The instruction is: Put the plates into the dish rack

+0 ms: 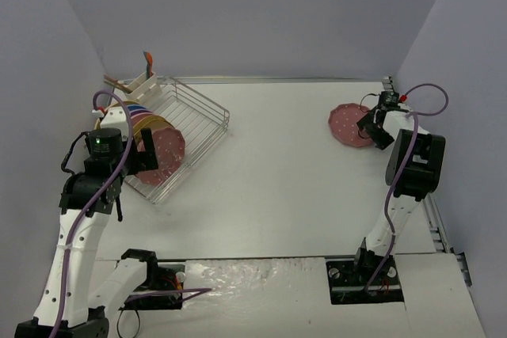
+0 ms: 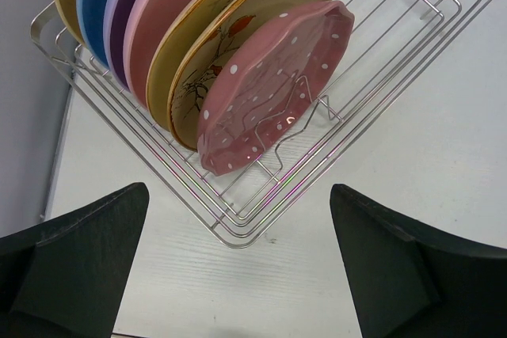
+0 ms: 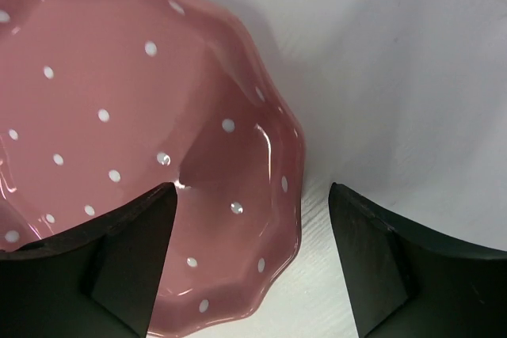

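Plate (image 3: 119,116) partly behind right gripper (image 3: 252,195).

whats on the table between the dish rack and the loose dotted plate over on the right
Nothing. In the top view, the stretch of white table between the dish rack and the dotted plate is bare.

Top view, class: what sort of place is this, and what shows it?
Probably a robot test cell: grey walls box in a white table, a left arm and right arm are bolted on, and a wire dish rack of plates sits staged.
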`<action>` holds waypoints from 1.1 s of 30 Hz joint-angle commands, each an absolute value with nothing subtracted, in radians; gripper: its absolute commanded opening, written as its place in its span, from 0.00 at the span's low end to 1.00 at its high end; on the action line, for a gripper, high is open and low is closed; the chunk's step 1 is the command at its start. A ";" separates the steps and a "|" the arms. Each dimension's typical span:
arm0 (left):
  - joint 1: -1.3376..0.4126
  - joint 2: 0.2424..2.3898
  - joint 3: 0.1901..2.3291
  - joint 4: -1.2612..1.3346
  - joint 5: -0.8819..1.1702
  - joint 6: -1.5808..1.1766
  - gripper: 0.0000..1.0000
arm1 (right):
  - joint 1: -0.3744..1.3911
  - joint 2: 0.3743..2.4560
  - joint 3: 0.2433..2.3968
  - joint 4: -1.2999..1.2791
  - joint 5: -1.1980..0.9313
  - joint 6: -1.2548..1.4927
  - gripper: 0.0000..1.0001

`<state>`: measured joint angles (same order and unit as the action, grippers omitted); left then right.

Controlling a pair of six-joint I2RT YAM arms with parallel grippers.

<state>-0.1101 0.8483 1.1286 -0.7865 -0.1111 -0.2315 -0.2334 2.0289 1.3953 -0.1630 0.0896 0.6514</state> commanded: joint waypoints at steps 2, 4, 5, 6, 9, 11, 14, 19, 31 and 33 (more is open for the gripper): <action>-0.106 0.853 1.142 -0.745 -0.072 -0.283 0.97 | -0.266 2.052 1.419 -0.104 0.086 0.619 0.64; -0.107 0.857 1.139 -0.736 -0.055 -0.293 0.97 | -0.274 2.056 1.404 -0.092 0.072 0.614 0.59; -0.107 0.858 1.137 -0.732 -0.050 -0.298 0.97 | -0.276 2.057 1.395 -0.089 0.066 0.611 0.56; -0.107 0.860 1.137 -0.731 -0.046 -0.298 0.97 | -0.276 2.057 1.390 -0.087 0.062 0.607 0.54; -0.107 0.867 1.140 -0.729 -0.040 -0.298 0.97 | -0.276 2.054 1.374 -0.084 0.051 0.592 0.49; -0.107 0.865 1.138 -0.727 -0.042 -0.293 0.97 | -0.276 2.052 1.362 -0.085 0.048 0.589 0.45; -0.106 0.867 1.138 -0.730 -0.035 -0.296 0.97 | -0.276 2.048 1.349 -0.086 0.034 0.591 0.39; -0.107 0.860 1.134 -0.731 -0.011 -0.314 0.97 | -0.277 2.048 1.332 -0.101 0.028 0.604 0.26; -0.114 0.847 1.114 -0.668 0.141 -0.483 0.97 | -0.244 1.917 1.217 -0.101 -0.109 0.605 0.00; -0.129 0.853 1.102 -0.628 0.183 -0.546 0.97 | -0.217 1.863 1.168 -0.093 -0.139 0.619 0.00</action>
<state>-0.1105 0.8482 1.1048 -0.7490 0.0800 -0.4051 -0.2791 1.9757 1.2582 -0.0030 -0.0505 0.6302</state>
